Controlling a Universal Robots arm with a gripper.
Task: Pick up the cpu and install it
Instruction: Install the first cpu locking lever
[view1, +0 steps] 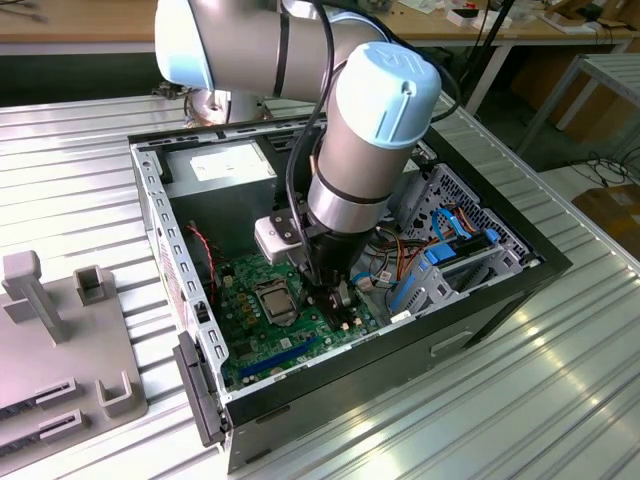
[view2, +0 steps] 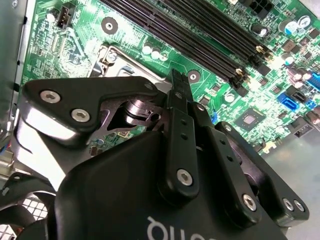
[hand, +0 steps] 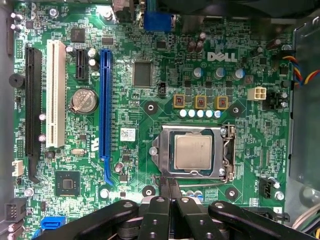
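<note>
The cpu (hand: 192, 152), a pale silvery-tan square, lies flat inside the black-and-metal socket frame (hand: 228, 150) on the green motherboard (hand: 150, 112). My gripper (hand: 169, 181) hovers just beside the socket's edge, its two black fingers pressed together with nothing between them. In the second wrist view the shut gripper (view2: 176, 76) points down at the board next to the socket frame (view2: 120, 62). In the exterior view the gripper (view1: 338, 305) hangs inside the open computer case, to the right of the socket (view1: 274, 300).
The case walls (view1: 160, 230) surround the board. A drive cage with blue cables (view1: 450, 255) stands at the exterior view's right. Long memory slots (view2: 200, 30), a blue slot (hand: 105, 100), a white slot (hand: 56, 95) and a soldered dark chip (hand: 142, 73) sit on the board. A grey fixture (view1: 60, 340) lies outside the case.
</note>
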